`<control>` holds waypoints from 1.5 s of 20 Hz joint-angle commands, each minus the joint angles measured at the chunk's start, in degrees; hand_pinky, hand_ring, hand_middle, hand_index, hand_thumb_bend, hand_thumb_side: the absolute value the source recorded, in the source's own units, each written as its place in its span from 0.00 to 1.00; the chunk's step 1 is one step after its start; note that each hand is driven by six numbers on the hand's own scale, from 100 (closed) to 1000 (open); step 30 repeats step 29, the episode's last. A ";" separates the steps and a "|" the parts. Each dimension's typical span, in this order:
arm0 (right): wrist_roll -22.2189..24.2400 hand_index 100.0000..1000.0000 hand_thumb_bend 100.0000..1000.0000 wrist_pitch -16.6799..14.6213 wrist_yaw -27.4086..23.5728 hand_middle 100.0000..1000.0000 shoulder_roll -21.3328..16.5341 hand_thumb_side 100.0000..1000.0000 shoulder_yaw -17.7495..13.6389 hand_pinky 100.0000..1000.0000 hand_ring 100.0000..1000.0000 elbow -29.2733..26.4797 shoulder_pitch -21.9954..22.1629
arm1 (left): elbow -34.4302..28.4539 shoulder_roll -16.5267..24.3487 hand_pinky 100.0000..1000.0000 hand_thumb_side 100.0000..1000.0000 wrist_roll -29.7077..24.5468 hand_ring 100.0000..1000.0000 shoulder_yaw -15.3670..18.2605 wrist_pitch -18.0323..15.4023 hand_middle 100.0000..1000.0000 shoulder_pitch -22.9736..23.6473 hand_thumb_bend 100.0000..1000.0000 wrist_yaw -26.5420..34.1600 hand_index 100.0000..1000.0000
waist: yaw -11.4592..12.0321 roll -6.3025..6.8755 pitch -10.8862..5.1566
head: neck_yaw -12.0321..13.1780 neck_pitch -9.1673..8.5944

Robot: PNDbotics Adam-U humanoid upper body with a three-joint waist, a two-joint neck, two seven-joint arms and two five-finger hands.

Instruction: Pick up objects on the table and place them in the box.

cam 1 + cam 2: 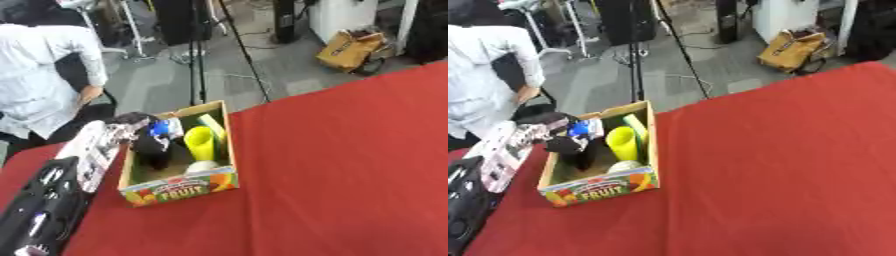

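1. the left hand [153,145] reaches in from the left over the box's left wall, and its dark fingers [156,150] hang inside the box; the blur hides whether they are curled or straight, so i cannot tell if they hold anything.
2. just above the fingers, toward the box's far end, sits a blue thing [160,128] with white beside it.
3. just to the right of the fingers stands a yellow cup-like thing [199,142], and beyond it a pale green flat piece [213,126] leans along the right wall.
4. near the fingers, toward the front wall, lies a pale rounded thing [202,166].
5. all of these but the blue thing lie in the cardboard box [181,188], whose front panel bears fruit pictures and the word "fruit".
6. the box rests on the red surface [350,175], near its left far edge.
7. left of the fingers runs the arm, a white and black forearm [92,152], then a black segment [39,205] at the lower left.
8. the right hand shows in neither view.
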 commanded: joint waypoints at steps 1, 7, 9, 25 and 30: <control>0.02 0.65 0.00 -0.36 -0.38 0.56 -0.20 0.60 0.03 0.73 0.53 -1.16 -0.47 | -0.87 1.42 1.00 0.57 -0.58 1.00 0.35 -0.53 0.92 -1.64 0.00 -0.81 1.00 | 0.11 -0.52 -1.41 | 0.03 0.15; 0.02 0.64 0.00 -0.36 -0.49 0.56 -0.18 0.59 0.02 0.73 0.53 -1.16 -0.37 | 0.05 1.09 1.00 0.72 -1.63 1.00 0.29 -1.77 1.00 -1.96 0.28 -1.83 1.00 | 0.03 -0.53 -1.43 | 0.10 0.26; 0.02 0.64 0.00 -0.38 -0.55 0.56 -0.17 0.59 0.05 0.73 0.53 -1.16 -0.33 | 0.17 1.10 1.00 0.73 -2.04 1.00 0.35 -2.29 1.00 -2.05 0.33 -1.87 1.00 | 0.04 -0.50 -1.44 | 0.15 0.38; 0.02 0.64 0.00 -0.23 -0.52 0.56 -0.31 0.60 -0.02 0.73 0.53 -1.16 -0.23 | -2.27 1.77 1.00 0.80 -0.38 1.00 0.47 -3.69 1.00 -2.71 0.24 -0.62 1.00 | 0.67 -1.27 -1.80 | 0.55 2.01; 0.02 0.65 0.00 -0.01 0.06 0.56 -0.37 0.61 -0.24 0.73 0.54 -1.16 -0.22 | -12.84 3.55 1.00 1.00 3.12 1.00 1.85 -4.63 0.98 -1.92 0.06 7.30 1.00 | 2.12 -2.37 -2.42 | 0.62 3.05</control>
